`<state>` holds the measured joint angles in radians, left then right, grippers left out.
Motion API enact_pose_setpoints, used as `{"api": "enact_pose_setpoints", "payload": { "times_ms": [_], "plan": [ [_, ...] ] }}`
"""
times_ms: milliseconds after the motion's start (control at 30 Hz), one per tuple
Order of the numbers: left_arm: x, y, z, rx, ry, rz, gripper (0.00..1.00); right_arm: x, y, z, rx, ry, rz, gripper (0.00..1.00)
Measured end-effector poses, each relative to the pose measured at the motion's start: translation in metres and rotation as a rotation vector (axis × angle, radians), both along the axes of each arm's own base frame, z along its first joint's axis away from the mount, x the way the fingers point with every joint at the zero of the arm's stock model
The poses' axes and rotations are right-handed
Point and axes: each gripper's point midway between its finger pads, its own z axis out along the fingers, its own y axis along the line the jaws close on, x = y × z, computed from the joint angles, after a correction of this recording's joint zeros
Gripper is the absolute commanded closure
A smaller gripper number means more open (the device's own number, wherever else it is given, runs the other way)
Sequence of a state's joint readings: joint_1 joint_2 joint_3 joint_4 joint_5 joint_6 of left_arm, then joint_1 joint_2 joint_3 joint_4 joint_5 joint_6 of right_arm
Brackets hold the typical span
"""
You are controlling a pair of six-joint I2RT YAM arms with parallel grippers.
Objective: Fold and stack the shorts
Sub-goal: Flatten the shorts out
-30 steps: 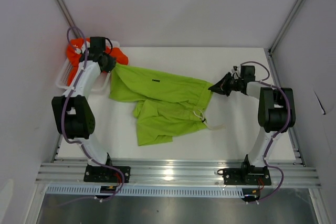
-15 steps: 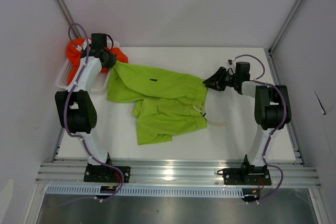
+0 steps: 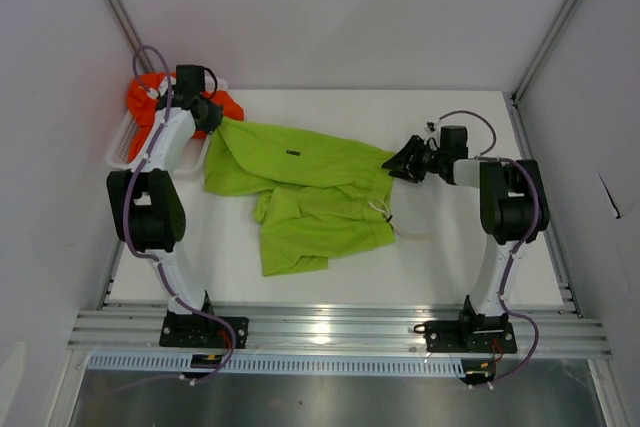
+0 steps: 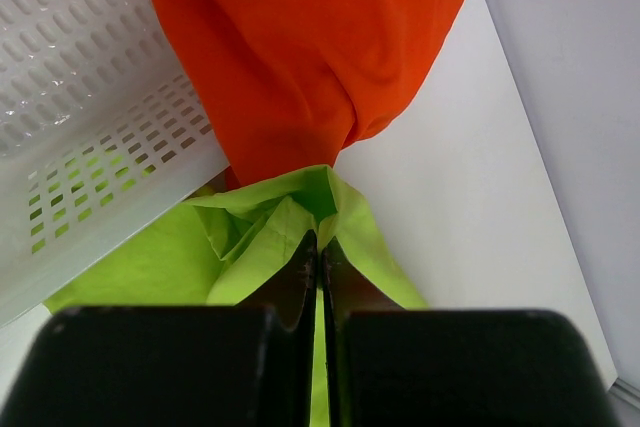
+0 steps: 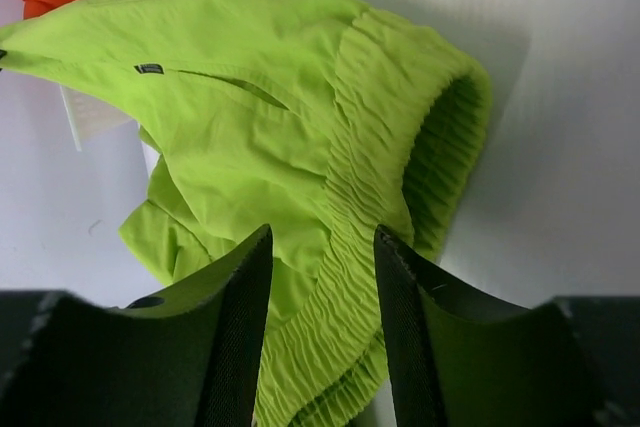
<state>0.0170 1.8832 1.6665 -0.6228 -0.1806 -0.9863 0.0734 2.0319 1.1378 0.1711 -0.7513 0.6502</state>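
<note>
The lime green shorts (image 3: 300, 192) lie spread and rumpled across the table. My left gripper (image 3: 214, 119) is shut on their far left corner, right beside the basket; in the left wrist view the fingertips (image 4: 308, 247) pinch a fold of green cloth (image 4: 255, 237). My right gripper (image 3: 405, 161) stands open at the shorts' right end. Its fingers (image 5: 245, 287) straddle the elastic waistband (image 5: 370, 197) without pressing it. The orange shorts (image 3: 140, 97) hang bunched over the basket's rim (image 4: 300, 47).
The white mesh basket (image 3: 118, 147) sits at the table's far left corner, against the left wall. A white drawstring (image 3: 412, 237) trails from the green shorts onto the bare table. Metal frame rails run along the table's right edge (image 3: 545, 197).
My right gripper has opened and let go of the green waistband, shifting slightly left. The right end of the shorts has slackened onto the table. The left gripper keeps its grip.
</note>
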Motion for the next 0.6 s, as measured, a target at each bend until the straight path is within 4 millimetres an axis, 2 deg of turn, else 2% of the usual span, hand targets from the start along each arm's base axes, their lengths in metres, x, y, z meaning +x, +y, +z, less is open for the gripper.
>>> {"api": "enact_pose_setpoints", "payload": {
  "times_ms": [200, 333, 433, 600],
  "plan": [
    [0.000, 0.002, 0.000, 0.007, 0.001, 0.005, 1.00, -0.004, -0.014, 0.019, -0.044, -0.080, -0.055, 0.53],
    [0.000, 0.002, 0.000, 0.009, 0.001, 0.007, 1.00, 0.004, -0.025, 0.029, -0.055, -0.135, -0.095, 0.54],
    [0.000, 0.002, 0.001, 0.010, -0.001, 0.007, 1.00, 0.008, -0.031, 0.027, -0.061, -0.145, -0.113, 0.54],
    [0.001, 0.003, 0.004, 0.013, -0.006, 0.009, 1.00, 0.008, -0.026, 0.013, -0.065, -0.128, -0.105, 0.54]
  ]
}}
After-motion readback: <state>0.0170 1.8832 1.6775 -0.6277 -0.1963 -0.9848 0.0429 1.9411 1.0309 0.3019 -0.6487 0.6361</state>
